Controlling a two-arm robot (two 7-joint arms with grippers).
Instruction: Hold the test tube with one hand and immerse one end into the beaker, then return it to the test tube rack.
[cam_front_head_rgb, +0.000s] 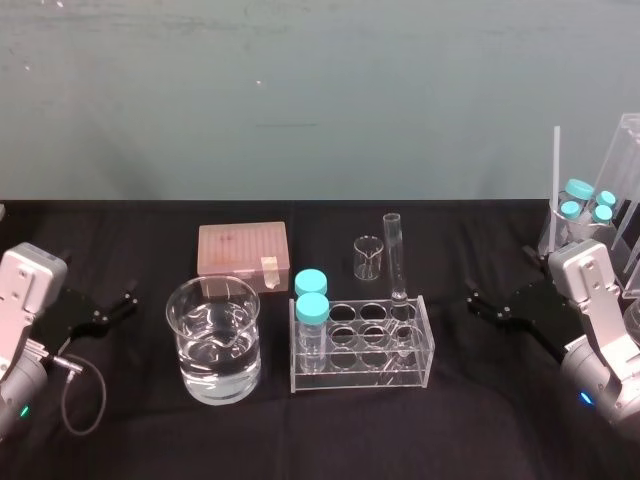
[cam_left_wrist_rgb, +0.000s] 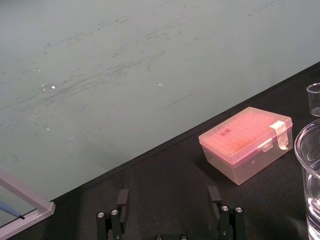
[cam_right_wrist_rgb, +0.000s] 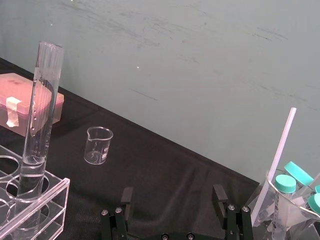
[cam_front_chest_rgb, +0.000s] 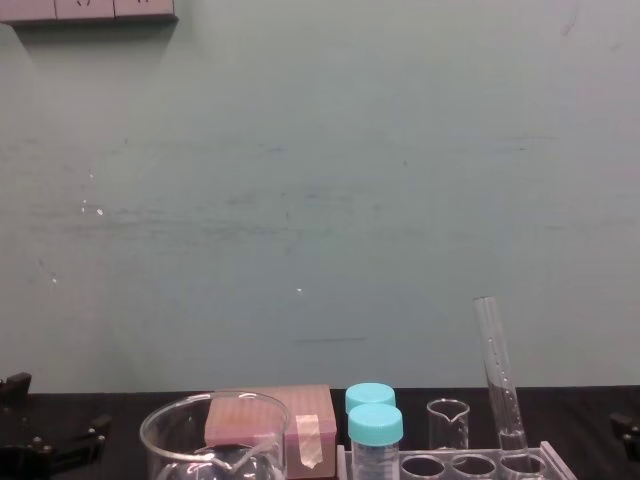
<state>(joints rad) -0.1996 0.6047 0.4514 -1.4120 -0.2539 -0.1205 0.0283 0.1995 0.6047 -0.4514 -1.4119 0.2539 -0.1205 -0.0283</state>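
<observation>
The test tube (cam_front_head_rgb: 394, 258) stands upright in the back right hole of the clear test tube rack (cam_front_head_rgb: 360, 380), at the middle of the black table. The right wrist view has the test tube (cam_right_wrist_rgb: 42, 105) close by in the rack (cam_right_wrist_rgb: 37, 207). The large beaker (cam_front_head_rgb: 215, 340), part full of water, stands left of the rack. My right gripper (cam_front_head_rgb: 488, 308) hovers open to the right of the rack, its fingers (cam_right_wrist_rgb: 219, 195) empty. Far left of the beaker my left gripper (cam_front_head_rgb: 105, 315) is open and empty, fingers (cam_left_wrist_rgb: 122, 197) apart. From the chest view, the test tube (cam_front_chest_rgb: 498, 375) rises above the rack.
A pink box (cam_front_head_rgb: 243, 248) lies behind the beaker. A small beaker (cam_front_head_rgb: 367, 257) stands behind the rack. Two turquoise-capped vials (cam_front_head_rgb: 311, 300) fill the rack's left holes. A clear holder with capped tubes (cam_front_head_rgb: 590, 210) stands at the far right, behind my right arm.
</observation>
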